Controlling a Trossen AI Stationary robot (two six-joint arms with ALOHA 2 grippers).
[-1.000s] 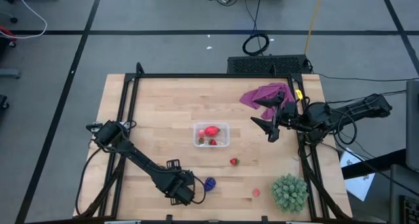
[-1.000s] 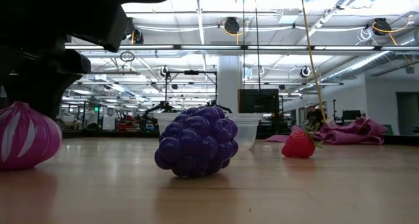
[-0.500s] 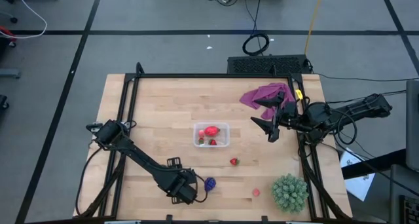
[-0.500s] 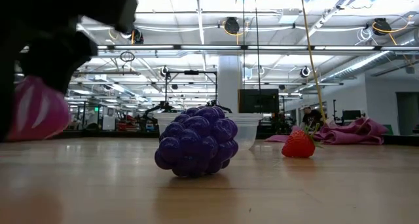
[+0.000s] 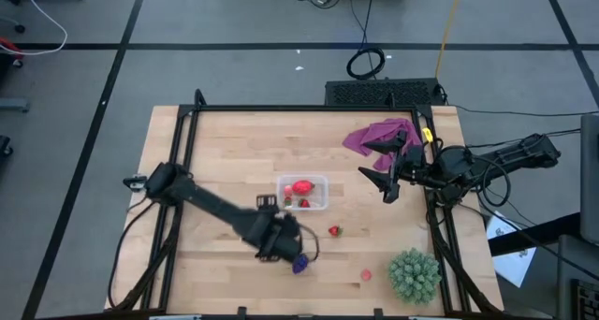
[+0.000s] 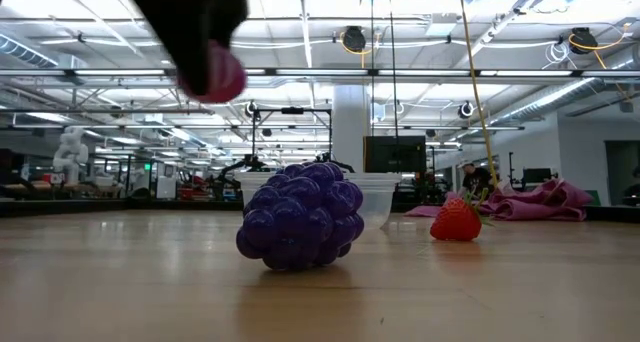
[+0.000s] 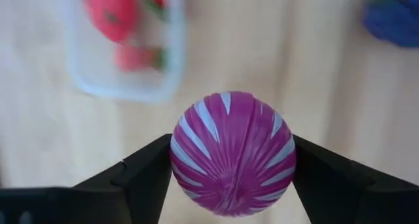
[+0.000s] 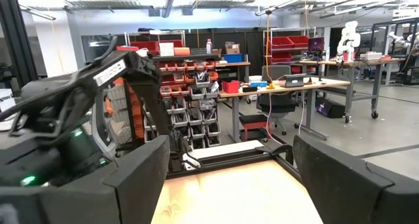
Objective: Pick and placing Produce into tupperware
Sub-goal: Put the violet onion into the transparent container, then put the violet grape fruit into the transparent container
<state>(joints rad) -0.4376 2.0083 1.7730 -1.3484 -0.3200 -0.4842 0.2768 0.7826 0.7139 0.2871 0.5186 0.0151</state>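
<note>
From the high view I counted two arms. My left claw [image 5: 281,242] sat low in the middle of the frame, just below and left of the tupperware [image 5: 302,192], which lay near the centre of the counter [image 5: 234,152]. Inside the box I made out four red or pink pieces [image 5: 301,187]. Outside it I counted three more bits of produce: one purple spiky fruit [image 5: 299,263] just beside the left claw, one strawberry [image 5: 334,231] right of it, and one small pinkish bit [image 5: 366,274] toward the lower right. One big green spiky ball [image 5: 414,273] stood at the lower right, and one purple-magenta cloth [image 5: 382,135] lay at the upper right. My right claw [image 5: 376,163] waited beside that cloth, its fingers spread with nothing between them.

In the low view I saw one purple spiky fruit [image 6: 299,215] resting centre frame, the clear box [image 6: 372,197] behind it, one strawberry [image 6: 456,220] to the right, and the cloth [image 6: 540,199] at far right. At the upper left one pink striped ball [image 6: 213,77] hung off the counter under a dark claw.

Through the left wrist view, the claw [image 7: 232,160] pinched that single magenta white-striped ball [image 7: 232,152], one finger against each side. The box [image 7: 121,44] showed blurred at upper left holding red pieces, and one blue-purple fruit [image 7: 393,18] sat at upper right.

In the right wrist view, the two fingers [image 8: 141,178] stood wide apart over the counter edge.
</note>
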